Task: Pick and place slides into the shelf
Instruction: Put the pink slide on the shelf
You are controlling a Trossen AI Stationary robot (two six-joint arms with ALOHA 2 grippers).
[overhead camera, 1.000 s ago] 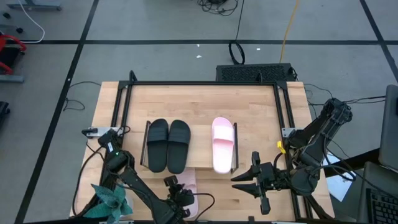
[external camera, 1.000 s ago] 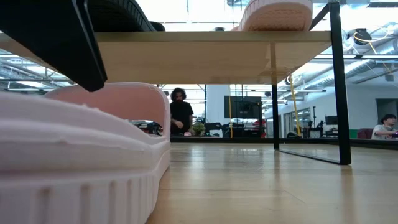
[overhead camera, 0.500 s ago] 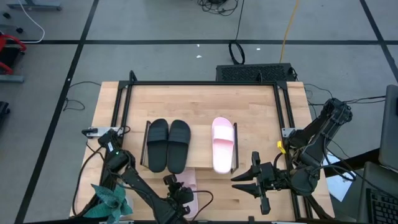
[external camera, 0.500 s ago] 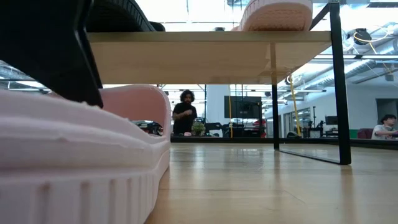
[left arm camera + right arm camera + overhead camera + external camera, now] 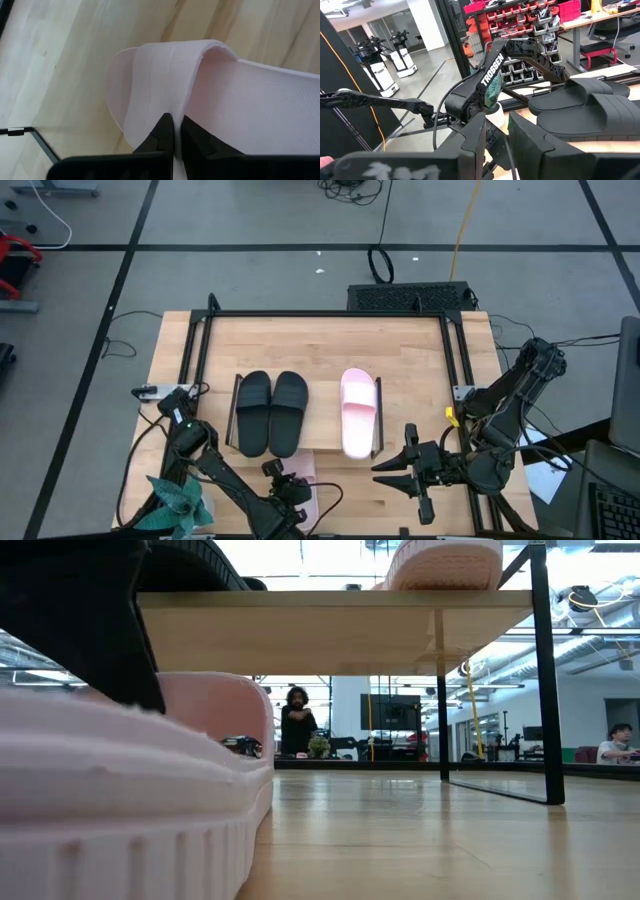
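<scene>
Pretty clearly a robotics lab or workshop. Behind the wooden table there's red parts-bin shelving, wheeled white robots parked on bare concrete floor, and a person standing farther back.

both arms are dark, built of chunky black segments with rounded joints. the left arm carries white "trossen" lettering along one link, with a black cable looping from its base. the right arm has thin cables and a small yellow tag near its mount. the fingers are matte black wedges, flat-faced and tapering to blunt tips.
</scene>
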